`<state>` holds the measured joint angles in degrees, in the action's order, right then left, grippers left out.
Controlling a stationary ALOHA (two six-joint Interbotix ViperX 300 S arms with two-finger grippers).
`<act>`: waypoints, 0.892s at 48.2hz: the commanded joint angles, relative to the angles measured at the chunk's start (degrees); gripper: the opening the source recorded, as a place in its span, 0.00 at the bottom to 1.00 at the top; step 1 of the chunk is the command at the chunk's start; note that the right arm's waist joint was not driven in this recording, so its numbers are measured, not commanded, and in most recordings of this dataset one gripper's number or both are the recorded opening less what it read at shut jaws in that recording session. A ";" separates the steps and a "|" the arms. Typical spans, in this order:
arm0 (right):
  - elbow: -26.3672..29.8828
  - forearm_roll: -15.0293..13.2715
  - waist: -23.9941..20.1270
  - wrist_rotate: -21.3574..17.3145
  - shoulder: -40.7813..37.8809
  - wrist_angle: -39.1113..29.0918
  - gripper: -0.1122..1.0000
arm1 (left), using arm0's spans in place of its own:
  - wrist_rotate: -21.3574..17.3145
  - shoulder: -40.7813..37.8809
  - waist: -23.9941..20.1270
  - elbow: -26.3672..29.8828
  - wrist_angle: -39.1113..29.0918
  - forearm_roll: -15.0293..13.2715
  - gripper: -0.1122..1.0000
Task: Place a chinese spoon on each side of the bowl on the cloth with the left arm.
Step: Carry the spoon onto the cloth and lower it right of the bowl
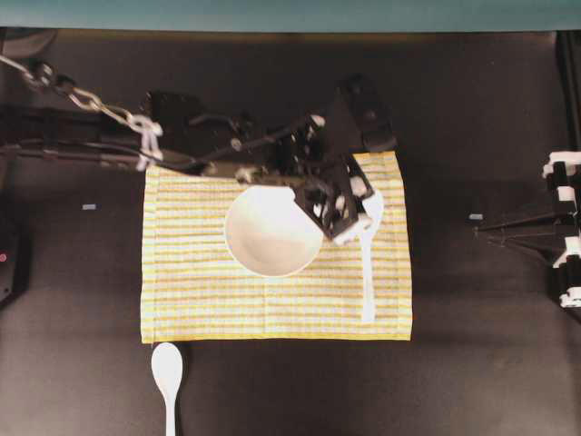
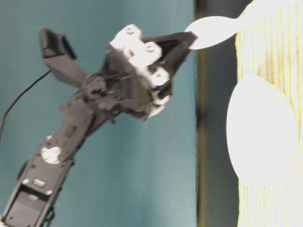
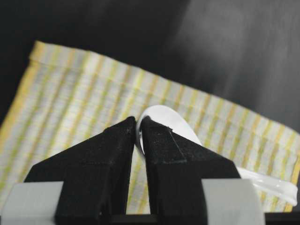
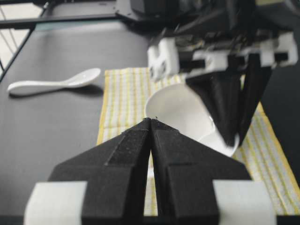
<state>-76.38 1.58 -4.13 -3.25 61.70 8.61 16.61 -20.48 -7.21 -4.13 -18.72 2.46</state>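
Two white spoons on view, one loose, one held. Far left, overhead: loose spoon (image 1: 168,375) flat on the dark table (image 1: 82,318), just off the near left corner of the striped cloth (image 1: 195,282), scoop toward the cloth, handle running to the frame's lower edge; same spoon (image 4: 54,83) on bare tabletop beside the cloth in the right wrist view. Centre: white bowl (image 1: 270,231) upright on the cloth, slightly above the cloth's middle. Left arm (image 1: 100,136) stretched from the left edge across the cloth's far border, partly over the bowl's rim. Right of the bowl: left gripper (image 1: 361,222) pinching the second spoon (image 1: 368,272) at its scoop, jaws nearly pressed together on the thin ceramic wall, as in the left wrist view (image 3: 161,123); handle trailing toward the cloth's near edge, over the cloth's right part. Table-level view: held spoon (image 2: 213,30) tilted, scoop end raised off the cloth; whether the handle tip touches the cloth, cannot tell. Far right: right gripper (image 4: 151,121) well apart from the cloth, fingers pressed together, holding nothing.
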 commanded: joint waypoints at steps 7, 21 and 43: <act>0.18 0.09 0.00 -0.26 -0.26 0.26 0.09 | -0.18 -2.29 -0.26 -1.05 6.06 0.18 0.16; -0.18 0.09 0.00 -0.26 -0.26 0.26 0.09 | 0.44 -2.99 -1.05 -5.10 12.66 0.26 0.16; -0.97 0.09 -0.09 -0.35 -0.26 0.62 0.09 | -3.34 -3.87 -1.93 -8.70 19.95 0.26 0.37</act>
<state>-77.70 1.58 -4.22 -3.25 61.70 8.70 14.33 -24.61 -8.96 -12.74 -0.70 2.46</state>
